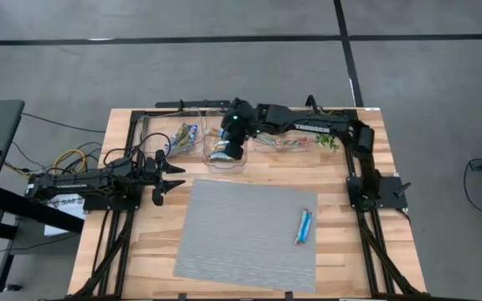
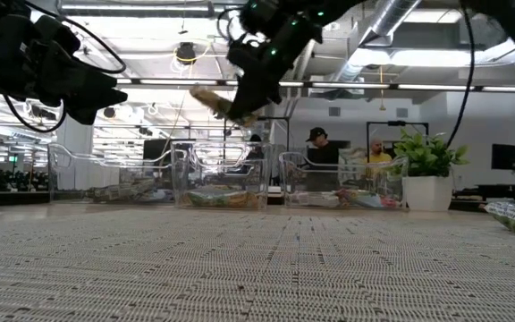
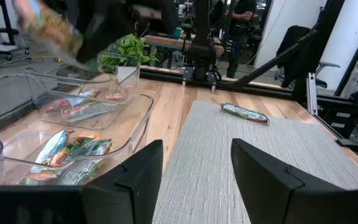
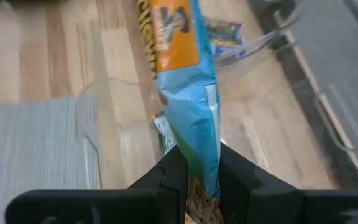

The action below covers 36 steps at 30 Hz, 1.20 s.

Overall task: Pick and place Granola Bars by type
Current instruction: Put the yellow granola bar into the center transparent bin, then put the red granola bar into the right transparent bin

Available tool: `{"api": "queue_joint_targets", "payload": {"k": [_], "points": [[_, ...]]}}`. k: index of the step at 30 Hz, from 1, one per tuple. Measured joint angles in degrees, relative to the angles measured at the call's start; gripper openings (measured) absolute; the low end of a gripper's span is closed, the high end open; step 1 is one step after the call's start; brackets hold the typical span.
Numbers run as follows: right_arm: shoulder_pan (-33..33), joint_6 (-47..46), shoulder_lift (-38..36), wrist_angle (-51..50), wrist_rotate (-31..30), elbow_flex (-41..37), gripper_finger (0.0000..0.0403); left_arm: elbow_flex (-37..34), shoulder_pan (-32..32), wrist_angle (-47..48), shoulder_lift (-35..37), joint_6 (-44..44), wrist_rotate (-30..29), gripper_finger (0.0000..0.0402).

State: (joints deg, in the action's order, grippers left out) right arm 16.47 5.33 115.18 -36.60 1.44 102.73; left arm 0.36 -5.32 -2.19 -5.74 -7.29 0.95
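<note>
Granola bar (image 4: 188, 93) pinched tight in my right claw (image 4: 197, 168), blue wrapper dangling over the middle bin (image 1: 224, 157) at the worktop's (image 1: 341, 251) far edge. This is the drop step (I reckon): lower, release. One more bar (image 1: 305, 226) waits on the grey mat (image 1: 241, 238). My left claw (image 3: 194, 168) idles wide, near the left edge.

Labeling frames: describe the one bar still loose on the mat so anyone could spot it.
Start at the grey woven mat covering the near half of the wooden table. Near its right edge lies a single blue-wrapped granola bar. It is the only bar on the mat; the others sit in the clear bins or hang from the right gripper.
</note>
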Motion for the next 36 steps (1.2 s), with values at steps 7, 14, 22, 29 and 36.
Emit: {"api": "queue_joint_targets", "payload": {"k": [7,14,22,29,36], "points": [[-0.85,3.84,6.36,-13.53,-0.03,8.37,0.0055,0.01,0.00,0.03,-0.39,0.01,-0.27,0.0183],[-1.49,4.16,9.86,-18.61,-0.05,10.67,0.0055,0.01,-0.01,0.13,-0.25,0.00,-0.35,0.0183],[-1.34,7.14,9.94,-18.64,-0.05,10.57,0.0066,0.00,-0.02,0.13,-0.26,0.02,-0.35,0.0183],[-0.98,7.18,9.92,-18.66,-0.02,10.59,0.0133,0.00,0.00,0.13,-0.26,0.00,-0.35,0.0183],[-0.98,6.15,9.51,-18.66,0.98,10.52,0.0191,0.00,0.00,0.13,-0.26,0.00,-0.34,0.0183]]}}
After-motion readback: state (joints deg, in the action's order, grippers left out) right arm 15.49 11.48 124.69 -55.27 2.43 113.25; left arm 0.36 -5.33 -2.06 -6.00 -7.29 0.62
